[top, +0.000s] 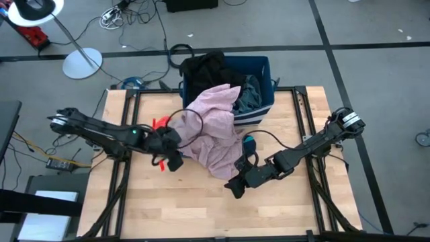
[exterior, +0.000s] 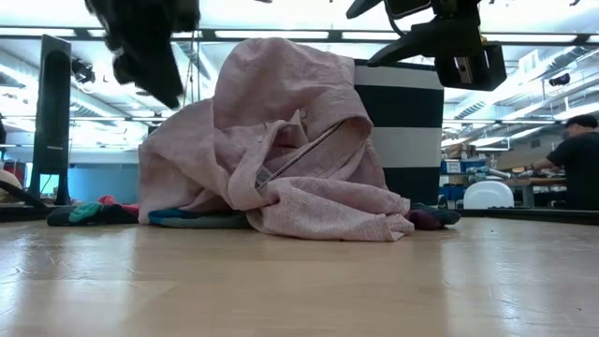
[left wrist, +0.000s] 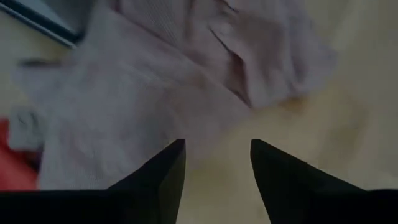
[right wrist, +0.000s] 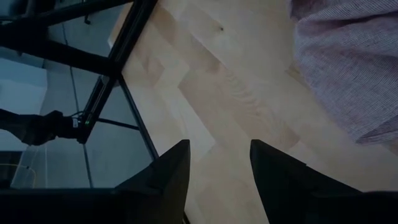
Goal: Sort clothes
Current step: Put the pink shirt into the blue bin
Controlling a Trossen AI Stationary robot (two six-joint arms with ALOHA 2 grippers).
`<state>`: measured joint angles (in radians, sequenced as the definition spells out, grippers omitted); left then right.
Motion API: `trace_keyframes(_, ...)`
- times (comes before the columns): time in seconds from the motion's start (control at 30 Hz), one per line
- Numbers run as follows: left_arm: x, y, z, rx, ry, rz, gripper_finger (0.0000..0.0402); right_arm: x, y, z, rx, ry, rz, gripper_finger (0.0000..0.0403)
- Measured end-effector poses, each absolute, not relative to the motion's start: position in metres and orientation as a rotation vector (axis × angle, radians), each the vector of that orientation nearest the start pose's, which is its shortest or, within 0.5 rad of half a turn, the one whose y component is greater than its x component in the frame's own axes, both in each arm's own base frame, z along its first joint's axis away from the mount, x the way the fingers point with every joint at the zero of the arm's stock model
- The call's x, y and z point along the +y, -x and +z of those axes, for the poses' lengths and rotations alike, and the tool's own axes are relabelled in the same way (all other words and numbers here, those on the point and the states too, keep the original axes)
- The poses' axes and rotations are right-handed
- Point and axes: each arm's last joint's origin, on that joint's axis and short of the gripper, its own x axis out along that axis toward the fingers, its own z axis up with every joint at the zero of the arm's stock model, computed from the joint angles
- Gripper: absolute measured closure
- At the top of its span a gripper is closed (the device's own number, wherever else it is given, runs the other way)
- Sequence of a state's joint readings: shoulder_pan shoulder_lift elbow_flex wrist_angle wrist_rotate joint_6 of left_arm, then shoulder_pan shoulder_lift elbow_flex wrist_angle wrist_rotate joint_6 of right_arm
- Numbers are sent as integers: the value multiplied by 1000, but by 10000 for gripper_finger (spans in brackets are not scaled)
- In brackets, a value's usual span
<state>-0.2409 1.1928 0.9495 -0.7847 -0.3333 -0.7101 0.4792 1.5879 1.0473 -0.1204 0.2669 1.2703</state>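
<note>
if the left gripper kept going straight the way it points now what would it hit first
Most likely the pink garment: the left gripper, fingers open and empty, points at its edge with bare table just beside. Depth is unclear, so it might touch the wood first.

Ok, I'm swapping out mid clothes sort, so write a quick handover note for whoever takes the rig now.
Left gripper: open, empty, at the pink garment's left edge.
Right gripper: open, empty, over bare table below the pink garment.
Pink garment drapes from the bin onto the table. Black and teal garments are in the bin. A red piece lies left of the pile.
Done: no sorted piles visible.
Left: nearly everything.
</note>
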Motion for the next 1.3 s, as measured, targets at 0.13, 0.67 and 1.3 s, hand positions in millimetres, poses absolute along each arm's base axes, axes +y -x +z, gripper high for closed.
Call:
trace_keyframes(0.13,-42,-227,241,847,220,433,214,152,-306,234,649,-996,-205,234)
trace_keyframes(0.67,9,-298,149,786,202,467,231,160,-303,235,688,-1056,-155,234)
trace_keyframes(1.3,-22,-330,276,705,165,302,400,157,-304,235,677,-1002,-153,234)
